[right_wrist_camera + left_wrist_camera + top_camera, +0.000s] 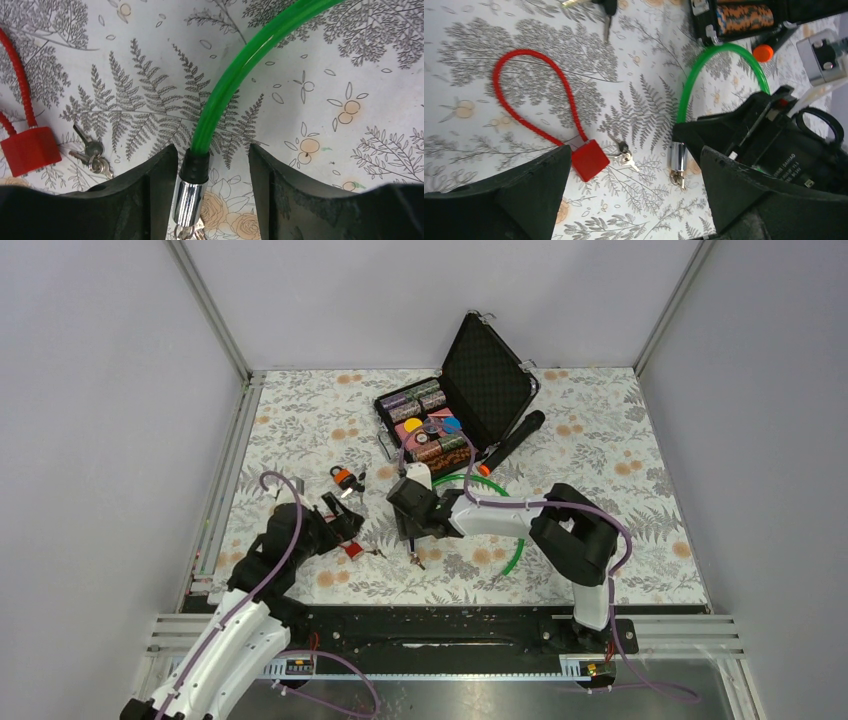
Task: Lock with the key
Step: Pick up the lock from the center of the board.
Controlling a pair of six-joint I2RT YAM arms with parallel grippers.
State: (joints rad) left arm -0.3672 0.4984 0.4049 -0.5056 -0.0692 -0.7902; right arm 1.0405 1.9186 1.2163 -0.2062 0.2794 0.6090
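The left pincer [634, 167] is hanging wide open near the square red lock [589, 160], with keys on the flowery bench [484, 40] right beside it. The right pincer [212, 165] is standing partly open around the shiny round end [189, 197] of the smooth green cable [225, 85], leaving room on one side. The tiny silver key [677, 178] is dangling from that end.

Floral-patterned table [620, 450] carries a red cable lock [589, 159], green cable lock [235, 70], open black case [490, 375]
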